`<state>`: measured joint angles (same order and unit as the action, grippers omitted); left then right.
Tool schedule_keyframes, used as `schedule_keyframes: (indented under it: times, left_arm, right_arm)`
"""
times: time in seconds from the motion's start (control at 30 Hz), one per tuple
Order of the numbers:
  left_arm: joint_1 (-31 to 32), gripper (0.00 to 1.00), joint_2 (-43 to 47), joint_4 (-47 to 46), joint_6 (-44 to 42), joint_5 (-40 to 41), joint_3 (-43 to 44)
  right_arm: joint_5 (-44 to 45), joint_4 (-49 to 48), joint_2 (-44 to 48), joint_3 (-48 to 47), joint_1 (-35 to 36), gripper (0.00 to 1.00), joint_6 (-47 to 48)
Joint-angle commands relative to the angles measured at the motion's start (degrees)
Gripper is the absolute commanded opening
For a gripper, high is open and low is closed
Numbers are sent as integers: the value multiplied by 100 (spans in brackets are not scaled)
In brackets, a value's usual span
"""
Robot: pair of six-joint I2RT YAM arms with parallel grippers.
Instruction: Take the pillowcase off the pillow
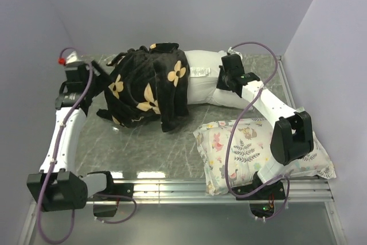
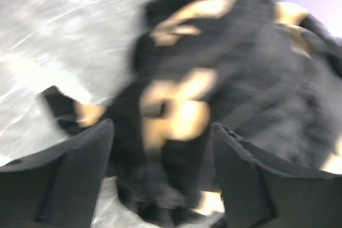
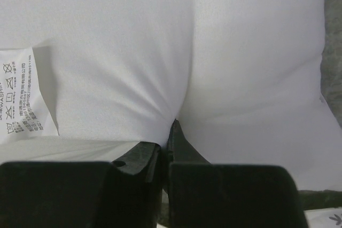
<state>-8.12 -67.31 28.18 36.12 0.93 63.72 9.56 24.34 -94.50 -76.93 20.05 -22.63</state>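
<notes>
One tag [image 3: 24, 97] reading "WASHING" marks the pillow [image 3: 214, 52] pinched by right jaws; left jaws gape around the pillowcase [image 2: 224, 68].

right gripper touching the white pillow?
Touching. Right wrist view: the right gripper, shut, pinches a fold of the pillow, fabric puckering at its tips.

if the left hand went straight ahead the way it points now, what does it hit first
The black soft fabric pillowcase with tan flower motifs: its bunched folds lie right ahead of the left hand and between its open fingers. That is only likely, as the view is blurred.
</notes>
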Motion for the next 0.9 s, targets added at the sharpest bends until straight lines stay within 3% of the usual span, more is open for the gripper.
schedule_keyframes:
  times: [0.0, 0.17, 0.3, 0.47, 0.53, 0.57, 0.63, 0.67, 0.7, 0.8, 0.87]
  left_arm:
    - [1115, 82, 218, -41, -255, 742, 649]
    - [2207, 87, -369, -304, -105, 865, 1168]
    - [3200, 89, -1632, -524, -193, 1041, 1783]
    - [3431, 86, -2874, -612, -140, 874, 2653]
    - [3449, 78, -3243, -551, -79, 1013, 2881]
    - [3440, 54, -3367, -412, -79, 1119, 2996]
    - [3440, 34, -3613, -61, -96, 1400, 3233]
    - [3423, 11, -3666, 72, -79, 1828, 3286]
    - [3301, 2, -3701, 195, -53, 1997, 3322]
    - [2705, 0, -3396, 451, 202, 2534, 3086]
    - [2203, 0, -3071, 268, 386, 2457, 2524]
  right_arm:
    - [494, 80, 441, -60, 7, 0, 92]
    - [555, 27, 590, 64, 157, 0, 119]
    - [626, 54, 529, 55, 323, 0, 154]
    - [591, 10, 415, 90, 368, 0, 145]
    - [625, 18, 327, 99, 368, 0, 154]
    - [669, 10, 292, 108, 359, 0, 154]
    - [731, 27, 239, 116, 359, 0, 154]
    - [749, 10, 222, 125, 307, 0, 163]
    - [740, 1, 221, 186, 271, 0, 137]
    - [618, 36, 248, 283, 8, 0, 75]
    - [521, -34, 405, 493, -203, 0, 49]
